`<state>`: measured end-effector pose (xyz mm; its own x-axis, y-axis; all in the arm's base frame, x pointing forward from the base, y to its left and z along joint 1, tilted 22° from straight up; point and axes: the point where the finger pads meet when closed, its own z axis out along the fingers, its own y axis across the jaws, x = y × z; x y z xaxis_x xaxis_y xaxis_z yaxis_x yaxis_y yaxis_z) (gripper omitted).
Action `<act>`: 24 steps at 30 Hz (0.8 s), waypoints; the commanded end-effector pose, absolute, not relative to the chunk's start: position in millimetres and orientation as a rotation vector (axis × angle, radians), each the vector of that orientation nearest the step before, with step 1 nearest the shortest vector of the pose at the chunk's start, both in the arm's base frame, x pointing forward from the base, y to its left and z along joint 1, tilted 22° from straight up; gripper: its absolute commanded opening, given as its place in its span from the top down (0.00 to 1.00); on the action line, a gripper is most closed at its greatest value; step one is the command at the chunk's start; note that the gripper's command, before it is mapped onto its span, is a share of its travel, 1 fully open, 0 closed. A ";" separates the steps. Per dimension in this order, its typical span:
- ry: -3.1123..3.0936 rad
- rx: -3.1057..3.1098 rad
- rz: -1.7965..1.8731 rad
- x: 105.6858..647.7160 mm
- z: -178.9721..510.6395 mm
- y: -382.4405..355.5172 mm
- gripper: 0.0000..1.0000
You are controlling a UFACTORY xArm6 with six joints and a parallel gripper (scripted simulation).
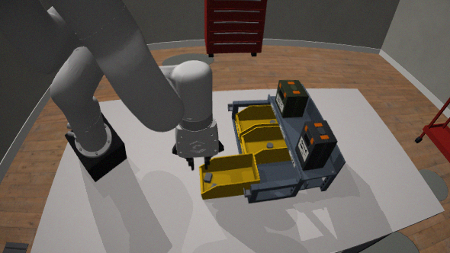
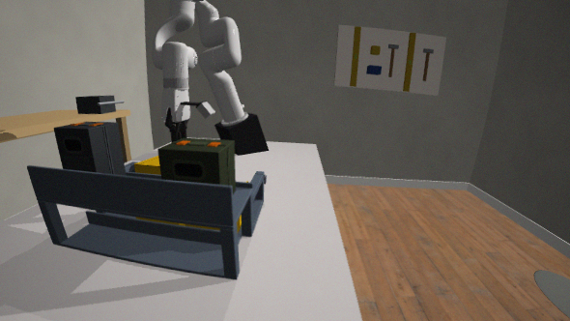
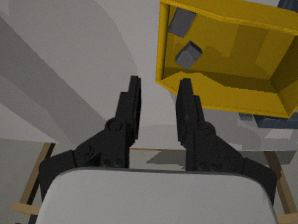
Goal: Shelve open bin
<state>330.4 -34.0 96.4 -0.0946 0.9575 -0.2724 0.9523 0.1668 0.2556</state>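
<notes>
Claw (image 1: 198,165) (image 3: 160,96) points down over the worktop (image 1: 355,114), its two fingers partly apart. In the wrist view only bare worktop surface shows in the gap between them, so nothing is gripped.

Yellow open bin (image 1: 229,177) (image 3: 226,63) lies just beyond the fingertips and off to one side. In the wrist view its near corner sits close past the tip of one finger; I cannot tell whether they touch. In the top view that same finger stands right at the bin's side wall.

The bin is only part way into its place. The end farther from the claw reaches into the free slot of the grey shelf (image 1: 274,183) (image 2: 130,193). Most of its length juts out past the shelf front, over the worktop. Its low open front faces away from the shelf. Whether it sits level I cannot tell.

Grey parts (image 1: 207,176) (image 3: 189,55) lie inside the bin, near the open front.

Beyond the claw, two more yellow bins (image 1: 257,116) (image 1: 265,141) stand side by side in the shelf row, next to the free slot. On the shelf's upper board, farther from the claw, stand a dark green case (image 1: 291,97) and a black case (image 1: 316,145).
</notes>
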 end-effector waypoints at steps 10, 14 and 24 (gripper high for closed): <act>2.077 1.812 0.022 331.4 97.4 -33.9 0.00; 2.077 1.812 0.022 331.4 97.4 -33.9 0.00; 2.065 1.793 0.057 337.7 77.0 -39.1 0.00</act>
<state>331.9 -33.9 95.8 -0.0947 0.9578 -0.2715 0.9504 0.1682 0.2617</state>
